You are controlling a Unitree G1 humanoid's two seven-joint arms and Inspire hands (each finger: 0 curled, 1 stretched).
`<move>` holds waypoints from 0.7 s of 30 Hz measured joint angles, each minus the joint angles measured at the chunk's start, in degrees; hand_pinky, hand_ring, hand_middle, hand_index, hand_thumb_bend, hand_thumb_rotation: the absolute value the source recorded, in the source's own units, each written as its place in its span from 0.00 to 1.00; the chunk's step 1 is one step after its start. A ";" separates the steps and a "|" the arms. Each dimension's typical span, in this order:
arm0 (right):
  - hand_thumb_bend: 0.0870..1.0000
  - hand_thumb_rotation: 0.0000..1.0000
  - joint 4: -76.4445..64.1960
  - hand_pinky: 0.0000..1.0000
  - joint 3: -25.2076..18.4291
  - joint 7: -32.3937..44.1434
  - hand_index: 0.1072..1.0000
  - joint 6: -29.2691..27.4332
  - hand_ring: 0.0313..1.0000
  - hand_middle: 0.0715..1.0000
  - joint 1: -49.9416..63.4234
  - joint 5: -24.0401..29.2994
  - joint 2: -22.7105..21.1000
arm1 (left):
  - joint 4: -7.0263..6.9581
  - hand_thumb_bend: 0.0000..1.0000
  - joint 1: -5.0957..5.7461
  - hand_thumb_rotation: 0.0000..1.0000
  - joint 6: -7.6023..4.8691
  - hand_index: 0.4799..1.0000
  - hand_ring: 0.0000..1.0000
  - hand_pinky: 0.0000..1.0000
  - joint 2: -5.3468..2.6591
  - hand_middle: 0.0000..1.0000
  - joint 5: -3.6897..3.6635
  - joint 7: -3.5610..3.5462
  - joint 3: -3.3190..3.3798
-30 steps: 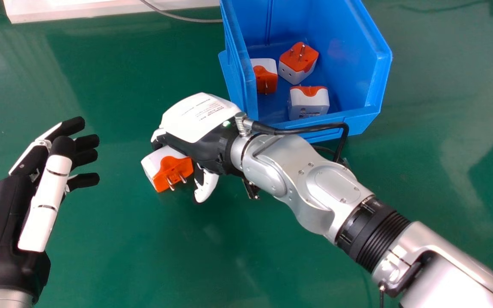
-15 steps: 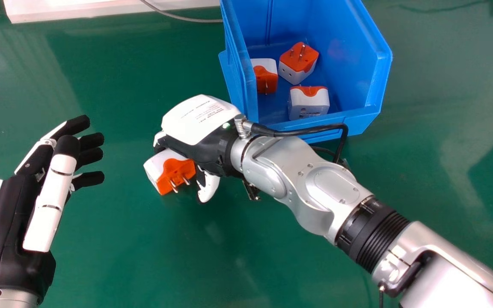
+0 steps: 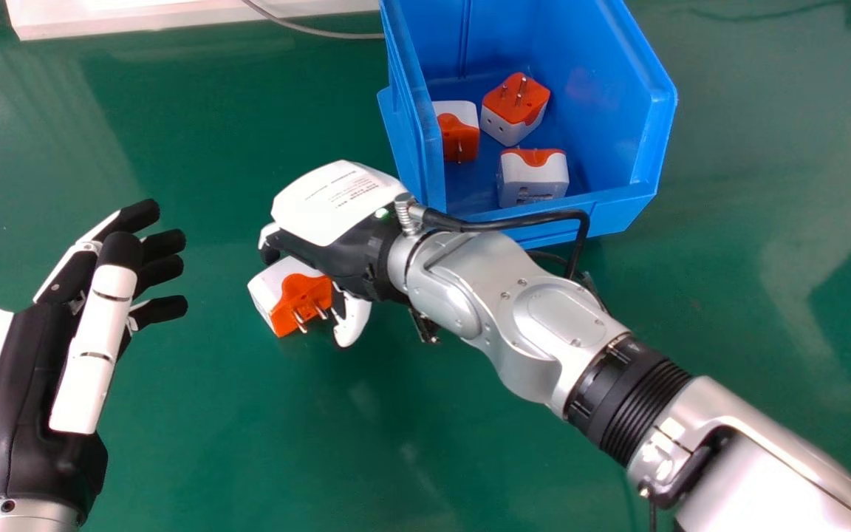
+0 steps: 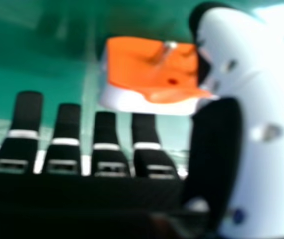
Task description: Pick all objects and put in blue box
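A boxy orange-and-white plastic adapter [image 3: 298, 294] with metal prongs lies by the relaxed right hand [image 3: 333, 210], perhaps touching; the left hand [image 3: 15, 377] is unclenched.

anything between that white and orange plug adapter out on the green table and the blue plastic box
Yes: the robot's right hand sits over the box-facing side of the adapter, and the box's raised left wall stands before its inside. No other object is visible between them.

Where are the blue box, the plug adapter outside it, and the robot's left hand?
Blue box [image 3: 606, 214]: head view, near wall.
Plug adapter [image 3: 295, 294]: head view, orange face.
Left hand [image 3: 100, 325]: head view, white of the thumb.
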 measured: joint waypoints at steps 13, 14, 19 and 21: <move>0.43 0.00 1.09 0.68 0.18 -1.08 0.77 -0.52 0.82 0.85 -0.30 -0.05 0.43 | -2.01 0.60 1.08 0.88 1.60 0.68 0.81 0.73 -0.60 0.81 1.19 1.17 -1.37; 0.44 0.00 1.24 0.68 0.24 -1.21 0.77 -0.56 0.82 0.85 -0.36 -0.05 0.48 | -2.28 0.60 1.20 0.88 1.79 0.69 0.81 0.73 -0.63 0.81 1.36 1.22 -1.53; 0.44 0.00 1.68 0.67 0.36 -1.31 0.77 -1.11 0.82 0.86 -0.55 -0.01 0.59 | -3.28 0.60 1.35 0.89 1.89 0.69 0.81 0.73 -0.74 0.81 1.67 1.45 -1.85; 0.43 0.00 1.68 0.67 0.36 -1.31 0.77 -1.52 0.82 0.86 -0.56 -0.01 0.56 | -3.37 0.60 1.49 0.89 1.96 0.69 0.81 0.74 -0.77 0.81 1.72 1.57 -2.13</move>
